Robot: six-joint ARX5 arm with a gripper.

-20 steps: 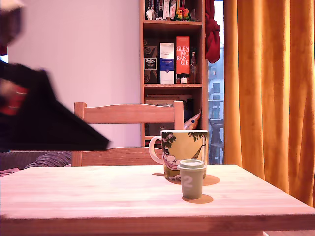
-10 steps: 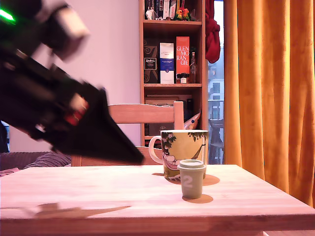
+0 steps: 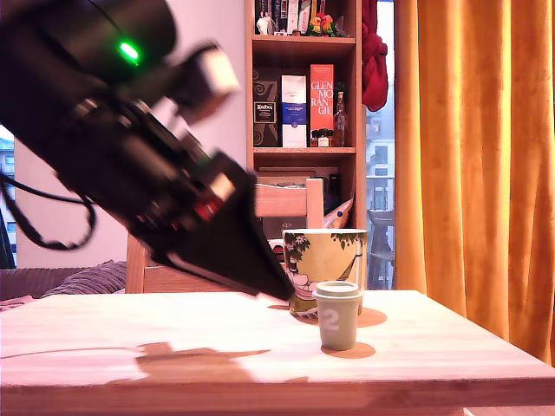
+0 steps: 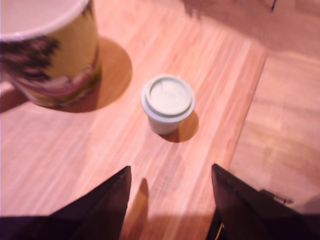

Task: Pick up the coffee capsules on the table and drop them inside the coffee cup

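A sage green coffee capsule (image 3: 338, 315) marked "2" stands upright on the pale wooden table (image 3: 173, 334), just in front of the yellow-green printed coffee cup (image 3: 323, 264). My black gripper (image 3: 279, 293) hangs tilted above the table, its tip close to the cup's base and to the exterior view's left of the capsule. The wrist view looks down on the capsule (image 4: 167, 102) and the cup (image 4: 50, 55). There my gripper (image 4: 171, 176) is open, its two fingers wide apart, with the capsule ahead of the gap and untouched. I see no blue capsule.
A wooden chair (image 3: 286, 201) stands behind the table, with a bookshelf (image 3: 303, 87) of boxes and bottles further back. Orange curtains (image 3: 477, 156) hang at the exterior view's right. The table's edge (image 4: 250, 107) runs close beside the capsule in the wrist view.
The arm has swept in from the exterior view's left and come down toward the cup and green capsule. Capsule and cup have not moved.
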